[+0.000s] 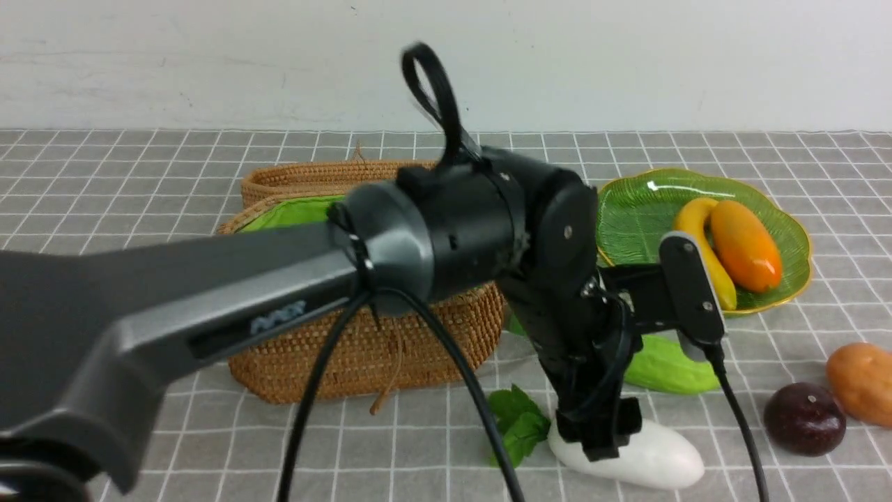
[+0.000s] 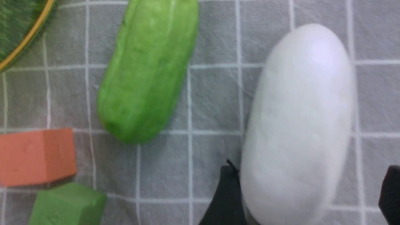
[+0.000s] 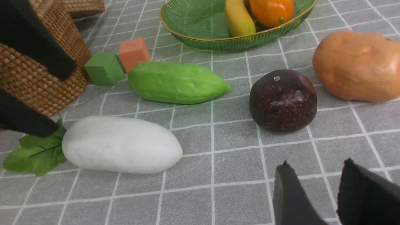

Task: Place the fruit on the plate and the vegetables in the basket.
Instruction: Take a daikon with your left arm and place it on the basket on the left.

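Left hand (image 1: 599,439) is sitting low over the white radish (image 1: 648,457), jaws spread wide and straddling it near the leafy end. Nothing is clamped. In the left wrist view one finger (image 2: 225,200) is touching or almost touching the radish's side, and the other is standing clear on the opposite side.

Radish is lying flat on the table (image 1: 139,174), with its green leaves (image 1: 519,422) pointing toward the robot's left, in front of the basket's right end.

Right hand (image 3: 315,164) is hovering low over the table, jaws showing a narrow gap and gripping nothing. The dark purple fruit (image 1: 805,418) is lying ahead of it.

Banana (image 1: 704,244) and mango (image 1: 744,244) are lying side by side on the green plate (image 1: 627,209), touching.

The dark purple fruit and the potato (image 1: 860,383) are sitting on the table at the robot's right, near each other and off the plate.

Cucumber (image 1: 669,369) is lying on the table between the radish and the plate. The orange cube (image 3: 134,53) and green cube (image 3: 103,68) are touching each other, between the cucumber's end and the basket.

Basket (image 1: 362,348) is standing open with its green lining showing and its wicker lid (image 1: 300,178) just behind it. The left arm is crossing in front, so I cannot tell what is inside.
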